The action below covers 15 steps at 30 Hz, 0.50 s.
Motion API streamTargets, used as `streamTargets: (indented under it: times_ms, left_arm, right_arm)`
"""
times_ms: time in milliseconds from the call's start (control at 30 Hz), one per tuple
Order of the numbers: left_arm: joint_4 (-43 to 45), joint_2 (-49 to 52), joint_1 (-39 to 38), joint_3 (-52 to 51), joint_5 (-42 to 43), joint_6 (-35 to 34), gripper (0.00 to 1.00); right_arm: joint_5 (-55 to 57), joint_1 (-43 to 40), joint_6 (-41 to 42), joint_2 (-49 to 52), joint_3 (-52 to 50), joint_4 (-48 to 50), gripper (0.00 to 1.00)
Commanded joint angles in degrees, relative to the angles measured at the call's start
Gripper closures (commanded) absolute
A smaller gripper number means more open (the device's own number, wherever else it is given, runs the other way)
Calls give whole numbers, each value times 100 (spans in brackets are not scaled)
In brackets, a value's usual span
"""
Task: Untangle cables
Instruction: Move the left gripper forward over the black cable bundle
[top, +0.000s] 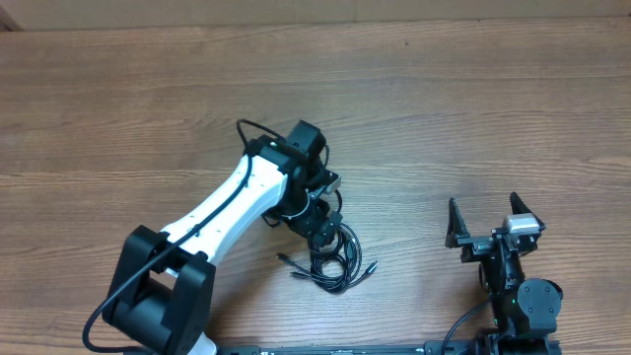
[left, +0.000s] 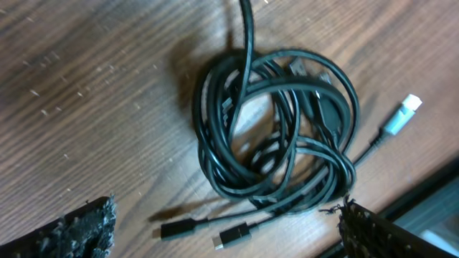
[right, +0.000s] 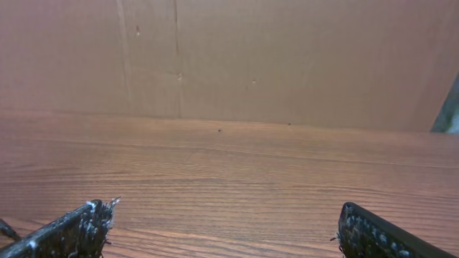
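Left gripper (top: 322, 234), jaws apart, hangs directly over the cables (left: 315, 107), a tangled coil at 6 o'clock of the table's (top: 148, 99) centre, apparently poised to pick out a strand. Right gripper (top: 488, 229), jaws likewise apart and empty, stands at 3 o'clock of the coil, well clear.
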Motion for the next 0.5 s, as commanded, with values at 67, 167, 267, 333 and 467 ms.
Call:
streamTargets:
  times_ms: [67, 167, 267, 333, 467]
  left_arm:
    - [160, 46, -260, 144, -754, -835, 0]
    - [256, 46, -315, 144, -1014, -1161, 0]
    - [302, 46, -321, 142, -1056, -1250, 0]
    - [308, 46, -321, 142, -1054, -1250, 0]
    - [306, 46, -339, 114, -1165, -1226, 15]
  right_arm:
    - [-11, -15, -26, -44, -59, 17, 0]
    - [-11, -15, -26, -44, -59, 17, 0]
    - [-11, -15, -26, -44, -59, 17, 0]
    - [-11, -15, -26, -44, -59, 17, 0]
    - [-11, -15, -26, -44, -59, 17, 0]
